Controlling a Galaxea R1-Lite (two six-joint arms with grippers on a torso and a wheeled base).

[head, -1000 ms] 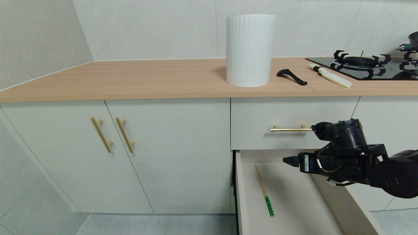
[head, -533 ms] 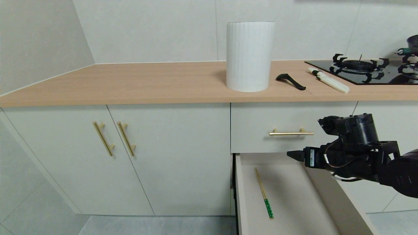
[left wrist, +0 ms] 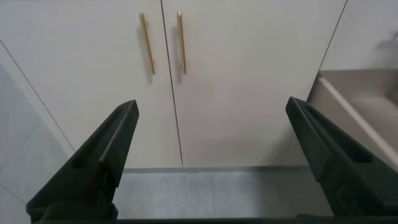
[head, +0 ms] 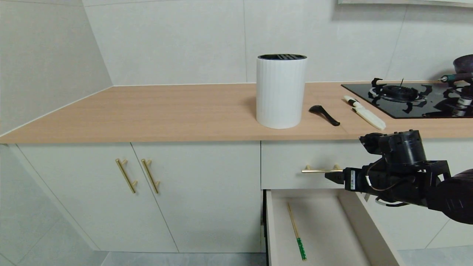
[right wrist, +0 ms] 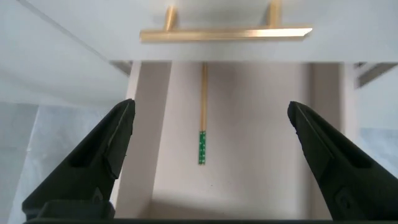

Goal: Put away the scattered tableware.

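Chopsticks (head: 296, 233) lie in the open drawer (head: 269, 225), below the holder (head: 281, 92) and slightly to its right. On the counter (head: 166, 111), a black spoon (head: 324, 114) lies just right of the holder, with a knife (head: 364, 112) farther right. The right gripper (head: 331, 176) hangs below and right of the holder, at the handle (head: 319, 170) above the open drawer, its fingers spread wide and holding nothing. The left gripper (left wrist: 211, 118), also wide open and empty, faces the cupboard doors (left wrist: 180, 81) below-left of the holder.

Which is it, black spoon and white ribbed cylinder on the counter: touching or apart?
Apart. Head view shows bare wooden countertop between black spoon and white cylinder.
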